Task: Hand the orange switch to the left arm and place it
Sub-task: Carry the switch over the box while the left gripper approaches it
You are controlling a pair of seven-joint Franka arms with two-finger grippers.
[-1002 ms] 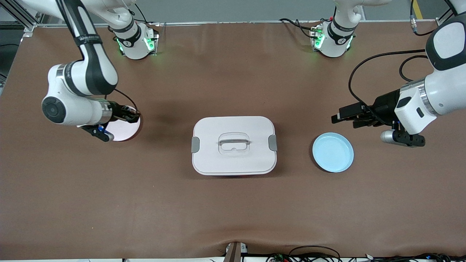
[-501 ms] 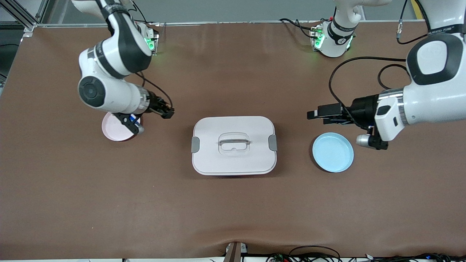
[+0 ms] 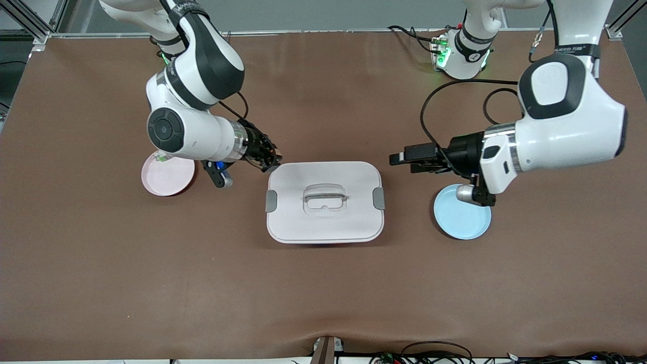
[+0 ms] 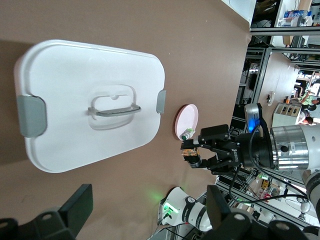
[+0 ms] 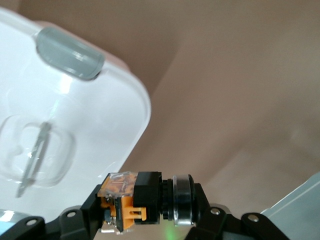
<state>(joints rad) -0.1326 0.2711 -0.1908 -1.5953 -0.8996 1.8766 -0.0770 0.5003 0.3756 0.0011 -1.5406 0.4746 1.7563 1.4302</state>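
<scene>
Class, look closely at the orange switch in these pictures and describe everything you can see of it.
The orange switch is a small component with a black body, an orange plastic part, a clear cap at one end and a silvery ring around a black collar at the other. It lies sideways, clamped between the fingers of the shut right gripper, in the air by the corner of the white box at the right arm's end. Only the gripper touches it.

High front view, wrist views share box [image 3: 324,201]
</scene>
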